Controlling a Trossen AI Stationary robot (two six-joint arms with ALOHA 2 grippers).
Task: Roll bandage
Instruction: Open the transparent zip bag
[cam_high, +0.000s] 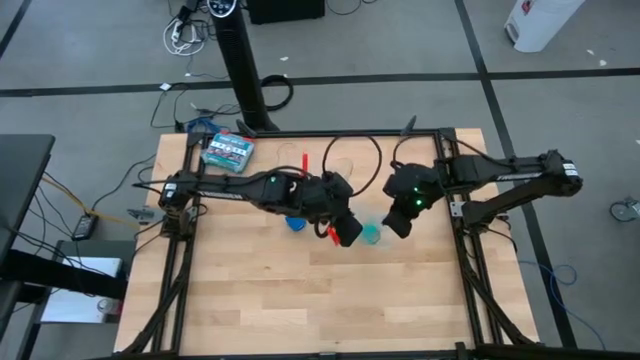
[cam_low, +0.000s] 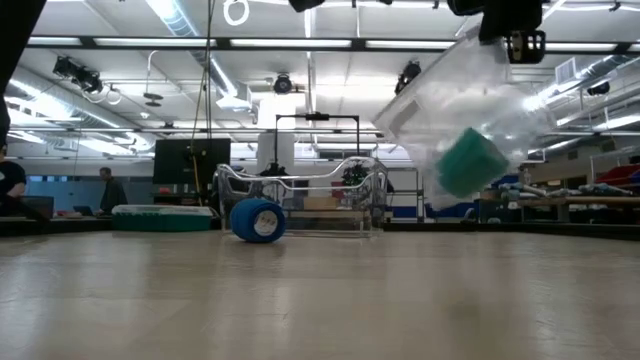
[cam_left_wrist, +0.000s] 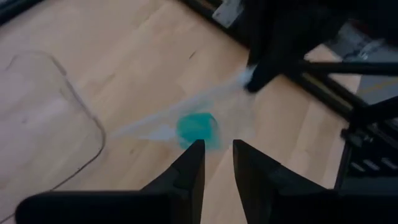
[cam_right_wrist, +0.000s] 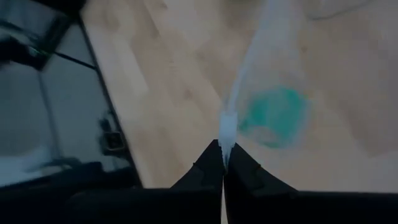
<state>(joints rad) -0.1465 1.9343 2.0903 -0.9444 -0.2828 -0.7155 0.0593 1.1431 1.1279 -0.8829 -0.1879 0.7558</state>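
Blue bandage (cam_low: 257, 220), already rolled, soft and light, is best taken across its sides. A clear bag (cam_right_wrist: 273, 93) is pinched by the right gripper (cam_right_wrist: 222, 163); nothing is held in the part-open left gripper (cam_left_wrist: 217, 155).

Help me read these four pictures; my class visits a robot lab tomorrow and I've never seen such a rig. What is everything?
Two dark robot arms work over a wooden table. One picture looks straight down, one looks level across the tabletop, and two come from cameras on the wrists. The right gripper is shut on a clear plastic bag, held in the air with a teal-green roll inside. The left gripper is open, empty, pointing at that bag. A rolled blue bandage and a green-and-white box lie on the table.
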